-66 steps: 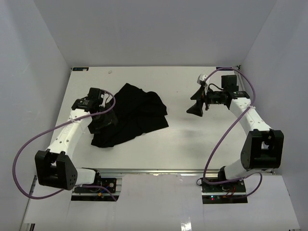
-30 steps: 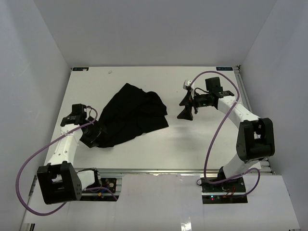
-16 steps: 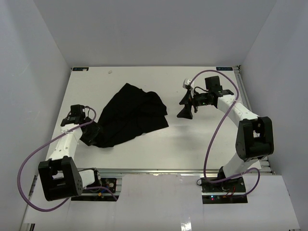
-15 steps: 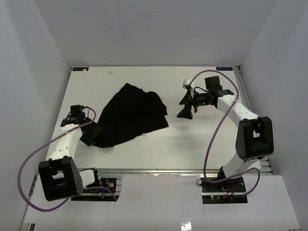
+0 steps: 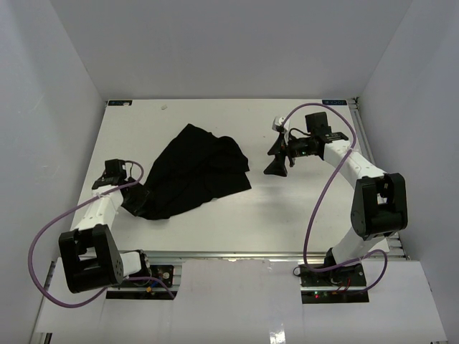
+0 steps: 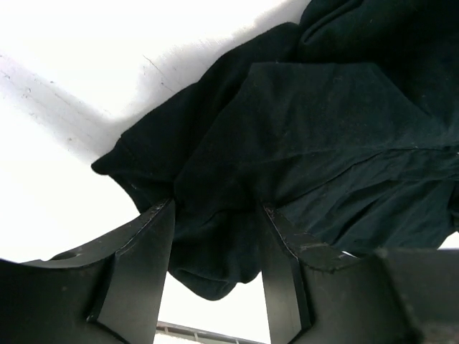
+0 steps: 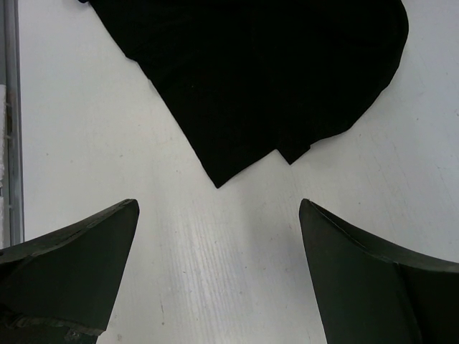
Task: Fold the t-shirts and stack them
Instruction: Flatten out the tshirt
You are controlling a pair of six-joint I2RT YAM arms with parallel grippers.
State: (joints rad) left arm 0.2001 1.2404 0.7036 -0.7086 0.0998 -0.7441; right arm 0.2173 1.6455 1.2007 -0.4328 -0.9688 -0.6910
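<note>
Starting at the near edge, you've got both arm bases bolted to the metal rail (image 5: 237,256), with purple cables (image 5: 313,215) looping off each arm. The desk (image 5: 287,215) is plain matte white. Your left fingers (image 5: 133,201) sit low at the near-left corner of the black t-shirt (image 5: 197,172). They're partway apart with fabric bunched between them, and honestly I can't tell if they're actually pinching it. The shirt itself lies crumpled and unfolded, left of the desk's middle. Further back, your right fingers (image 5: 276,159) are spread wide, gripping nothing, hovering over bare desk just right of the shirt's edge. Plain pale walls (image 5: 229,50) box in the left, right and far sides.
</note>
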